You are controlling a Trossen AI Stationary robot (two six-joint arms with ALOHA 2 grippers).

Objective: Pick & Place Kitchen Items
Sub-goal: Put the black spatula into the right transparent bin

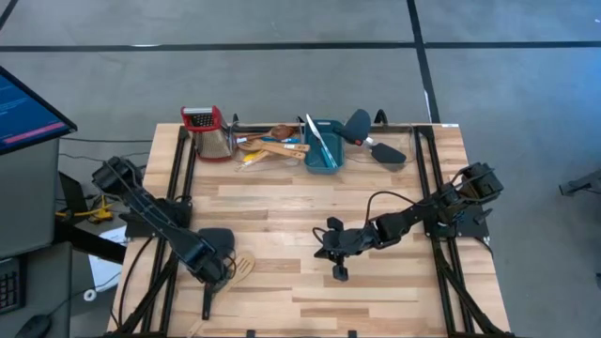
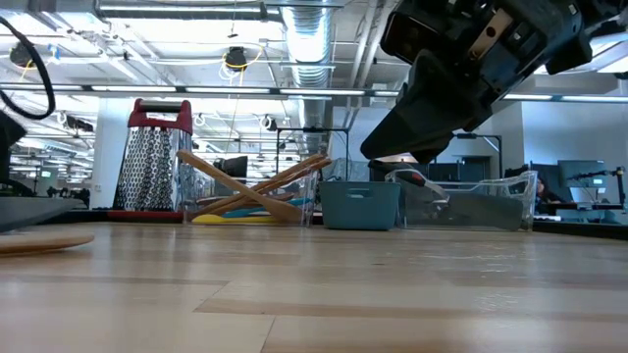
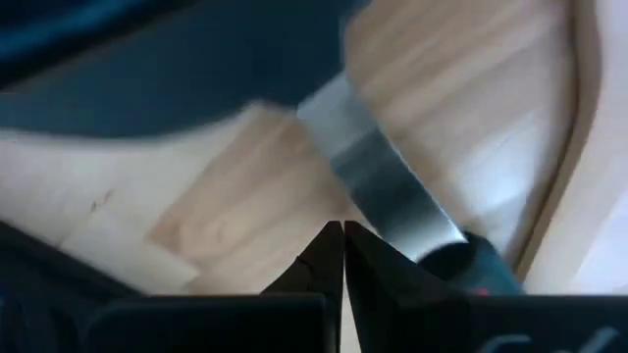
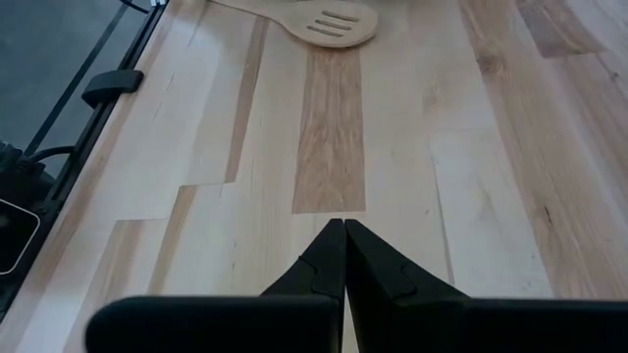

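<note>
A black spatula lies on the table near its left front, with its blade (image 1: 218,238) toward the far edge and its handle (image 1: 207,302) toward the near edge. My left gripper (image 1: 216,272) is low over it and shut. In the left wrist view the tips (image 3: 343,233) stand right at the spatula's metal neck (image 3: 383,181). A pale slotted wooden spatula (image 1: 243,268) lies flat beside it and also shows in the right wrist view (image 4: 332,24). My right gripper (image 1: 339,270) is shut and empty above the middle of the table. My left gripper's shut tips (image 3: 329,250) stand at the black spatula's metal neck (image 3: 392,201), between blade and handle, coming from above. I cannot tell whether they touch it. The spatula lies flat on the table.
Along the far edge stand a red-topped grater (image 1: 208,131), a clear bin with wooden and coloured spoons (image 1: 268,145), a teal tub (image 1: 322,145) and two black spatulas (image 1: 374,141) in another clear bin. Bare tabletop lies between the arms and the bins.
</note>
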